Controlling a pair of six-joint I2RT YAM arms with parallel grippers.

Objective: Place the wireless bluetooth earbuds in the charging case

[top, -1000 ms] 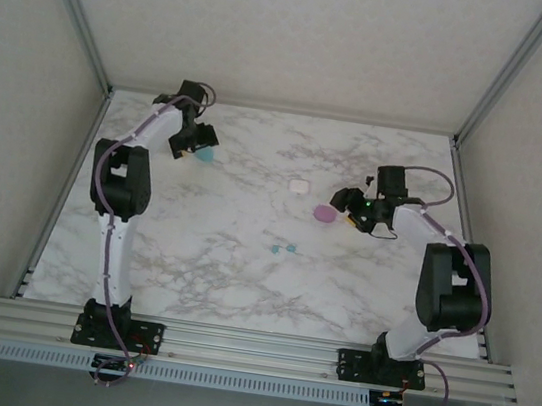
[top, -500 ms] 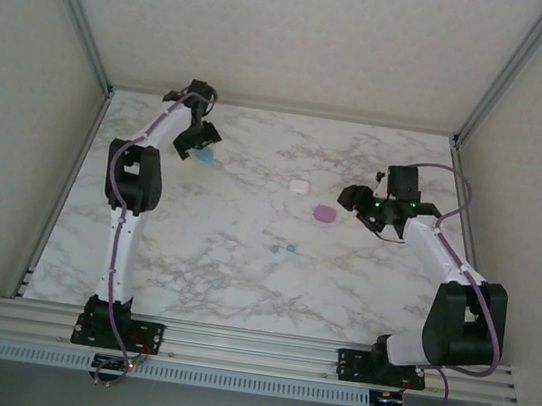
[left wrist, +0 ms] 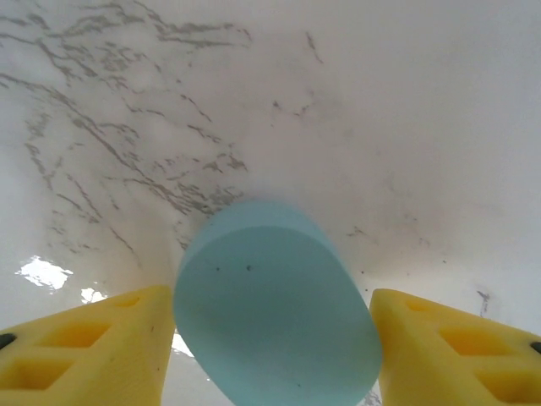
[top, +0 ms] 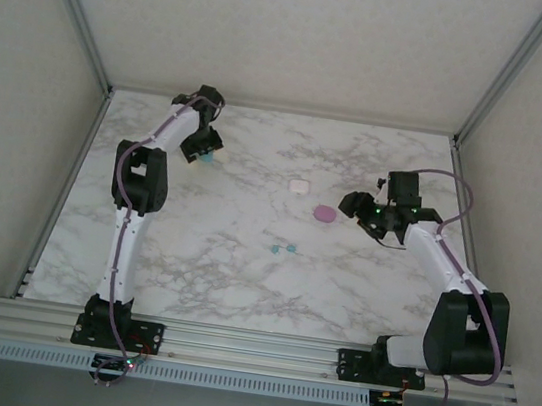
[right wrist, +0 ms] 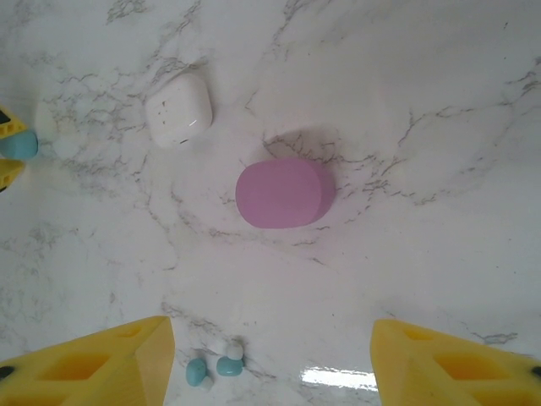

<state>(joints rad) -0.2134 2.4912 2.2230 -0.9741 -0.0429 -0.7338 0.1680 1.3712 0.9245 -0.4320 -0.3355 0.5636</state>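
Observation:
Two tiny teal earbuds (right wrist: pixel 213 368) with whitish tips lie side by side on the marble, near my right gripper's left finger; from above the earbuds (top: pixel 283 249) sit mid-table. A teal case (left wrist: pixel 275 309) lies shut between the yellow fingers of my left gripper (left wrist: pixel 270 338), which straddles it open; the left finger looks to touch it and a small gap shows at the right. From above, the left gripper (top: pixel 203 146) is at the back left over the teal case (top: pixel 208 158). My right gripper (right wrist: pixel 275 372) is open and empty, right of the pink case (top: pixel 324 214).
The pink case (right wrist: pixel 283 193) and a white case (right wrist: pixel 177 110) lie shut ahead of the right gripper; the white case (top: pixel 300 186) sits just behind the pink one. Metal frame rails and walls border the marble table (top: pixel 200 274).
The left arm has lowered its gripper over the teal case. The right arm has bent more, its elbow swinging right, with the gripper drawn slightly away from the pink case.

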